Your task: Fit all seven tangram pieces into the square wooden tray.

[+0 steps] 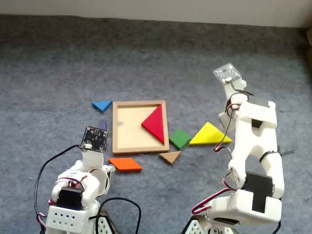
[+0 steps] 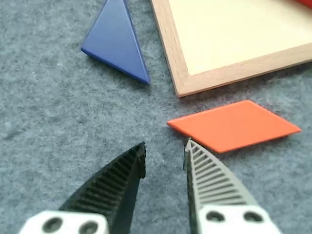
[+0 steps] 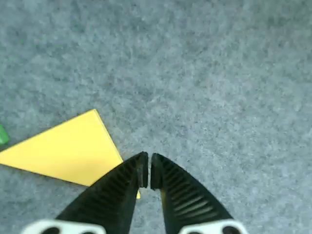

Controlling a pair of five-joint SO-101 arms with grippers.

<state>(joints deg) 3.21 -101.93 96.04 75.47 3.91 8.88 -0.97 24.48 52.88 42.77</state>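
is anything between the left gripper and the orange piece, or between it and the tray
Nothing visible. The left gripper is open over bare carpet, one fingertip at the edge of the orange parallelogram. Only a strip of carpet separates that piece from the wooden tray; the blue triangle lies off to one side.

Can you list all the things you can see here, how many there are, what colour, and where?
tray: 1, light wood, middle of the carpet
red triangle: 1, red, inside the tray, right side
green square: 1, green, just right of the tray
yellow triangle: 1, yellow, right of the green square
tan triangle: 1, tan, by the tray's near right corner
orange parallelogram: 1, orange, by the tray's near left corner
light blue triangle: 1, light blue, off the tray's far left corner
dark blue triangle: 1, dark blue, left of the tray
carpet: 1, grey, under everything
left gripper: 1, open, by the orange parallelogram
right gripper: 1, shut, empty, by the yellow triangle
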